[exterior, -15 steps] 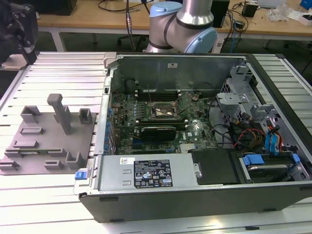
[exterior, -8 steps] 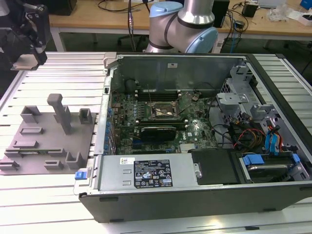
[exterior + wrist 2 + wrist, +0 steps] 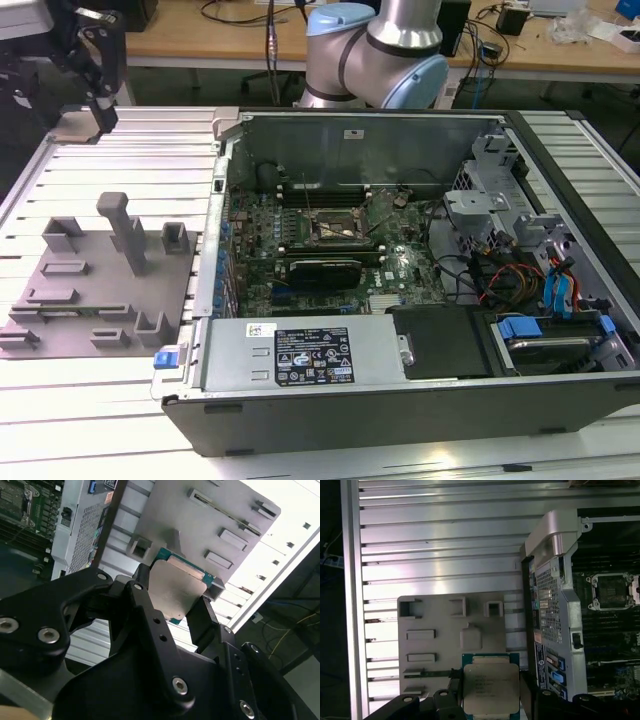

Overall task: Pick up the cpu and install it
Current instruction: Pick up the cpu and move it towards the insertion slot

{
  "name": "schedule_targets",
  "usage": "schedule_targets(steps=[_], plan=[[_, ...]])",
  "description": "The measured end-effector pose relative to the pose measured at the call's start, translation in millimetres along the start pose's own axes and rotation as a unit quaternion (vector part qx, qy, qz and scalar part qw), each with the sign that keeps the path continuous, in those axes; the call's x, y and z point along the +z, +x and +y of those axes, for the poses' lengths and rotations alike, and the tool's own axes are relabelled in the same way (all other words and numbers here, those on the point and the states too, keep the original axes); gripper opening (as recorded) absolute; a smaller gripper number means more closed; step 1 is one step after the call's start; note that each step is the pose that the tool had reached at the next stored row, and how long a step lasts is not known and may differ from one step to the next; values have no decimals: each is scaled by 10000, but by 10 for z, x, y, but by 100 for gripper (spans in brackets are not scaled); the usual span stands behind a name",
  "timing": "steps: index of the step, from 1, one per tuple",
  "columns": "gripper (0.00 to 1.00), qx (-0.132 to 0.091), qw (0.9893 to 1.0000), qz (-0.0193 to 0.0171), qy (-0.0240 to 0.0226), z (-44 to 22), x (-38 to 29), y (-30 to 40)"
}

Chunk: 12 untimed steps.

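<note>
The cpu [image 3: 175, 587] is a flat square chip with a silver-white metal top and a green rim. It sits between the two black fingers [image 3: 202, 617] of my gripper [image 3: 172, 602], which is shut on it. In the first wrist view the cpu [image 3: 490, 686] hangs above the grey fixture plate [image 3: 445, 635], held in the gripper [image 3: 490, 692]. In the exterior view the gripper [image 3: 102, 118] is raised at the far left, well above the table. The metal-framed motherboard socket [image 3: 335, 228] stands open inside the computer case, to the exterior view's right of the gripper, and shows again as the socket [image 3: 611, 591].
The open computer case [image 3: 300, 420] fills the middle and right, with its power supply [image 3: 300, 350], cables and drive bays [image 3: 545, 330]. The grey fixture plate [image 3: 100, 285] with upright blocks lies on the slatted aluminium table [image 3: 90, 400]. The arm's base [image 3: 375, 50] stands behind the case.
</note>
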<state>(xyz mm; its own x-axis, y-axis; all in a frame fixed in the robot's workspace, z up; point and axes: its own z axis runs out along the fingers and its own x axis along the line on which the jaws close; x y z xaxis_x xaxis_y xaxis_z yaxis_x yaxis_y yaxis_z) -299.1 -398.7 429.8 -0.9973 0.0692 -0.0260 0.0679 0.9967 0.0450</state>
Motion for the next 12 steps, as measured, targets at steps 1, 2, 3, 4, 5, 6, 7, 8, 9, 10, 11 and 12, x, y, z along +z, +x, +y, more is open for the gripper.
schedule_targets(steps=[1, 2, 3, 4, 5, 6, 7, 8, 9, 10, 11, 12], plan=[[54, 0, 10000, 1, 0, 3, 1, -41], [54, 1, 10000, 0, 0, 5, 2, -75], [54, 1, 10000, 1, 0, 8, 3, -127], [54, 1, 10000, 1, 1, 10, 3, -150], [54, 1, 10000, 1, 1, 12, 5, -182], [54, 2, 10000, 0, 0, 15, 6, -218], [54, 2, 10000, 0, 0, 17, 7, -246], [54, 2, 10000, 0, 0, 19, 8, -283], [54, 2, 10000, 0, 0, 21, 9, -311], [54, 2, 10000, 0, 0, 24, 10, -356], [54, 2, 10000, 1, 1, 25, 10, -378], [54, 3, 10000, 0, 0, 27, 11, -402]])
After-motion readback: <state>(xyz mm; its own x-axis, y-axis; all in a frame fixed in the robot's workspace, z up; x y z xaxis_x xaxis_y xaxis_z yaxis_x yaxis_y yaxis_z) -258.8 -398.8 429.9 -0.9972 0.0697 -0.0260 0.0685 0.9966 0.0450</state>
